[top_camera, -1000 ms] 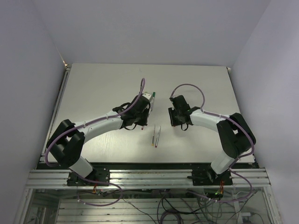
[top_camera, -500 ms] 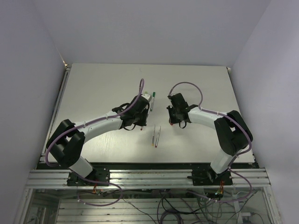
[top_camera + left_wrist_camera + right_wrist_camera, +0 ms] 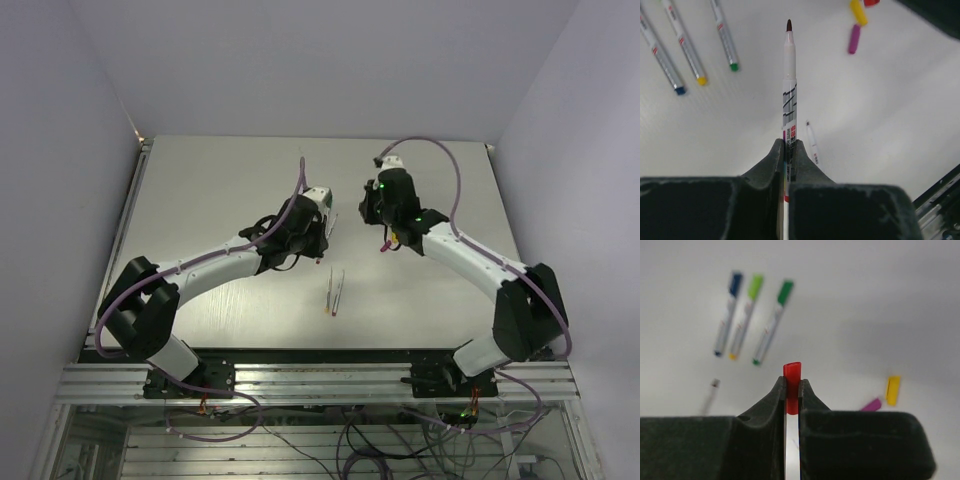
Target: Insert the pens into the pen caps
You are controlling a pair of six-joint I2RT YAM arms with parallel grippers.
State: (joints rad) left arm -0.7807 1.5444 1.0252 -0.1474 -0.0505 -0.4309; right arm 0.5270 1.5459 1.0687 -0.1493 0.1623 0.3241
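Observation:
My left gripper [image 3: 789, 145] is shut on a white pen [image 3: 789, 85] with a dark red tip pointing away, held above the table. My right gripper [image 3: 792, 385] is shut on a red pen cap [image 3: 792, 371] [image 3: 387, 240], open end outward. In the top view the left gripper [image 3: 322, 240] and the right gripper face each other a short gap apart. Three pens with blue, yellow-green and green caps [image 3: 744, 315] lie side by side. A yellow cap [image 3: 892, 390] and a purple cap [image 3: 871, 404] lie loose. Two thin pens [image 3: 334, 290] lie on the table in front.
The grey table [image 3: 200, 200] has a raised left rail and white walls on three sides. The arms' bases stand on the metal frame at the near edge [image 3: 320, 375]. The yellow cap [image 3: 858, 12] and purple cap [image 3: 854, 39] lie ahead of the left gripper.
My right gripper has lifted off the table with the red cap and swung toward the back. My left gripper has shifted slightly toward the back and right with its pen.

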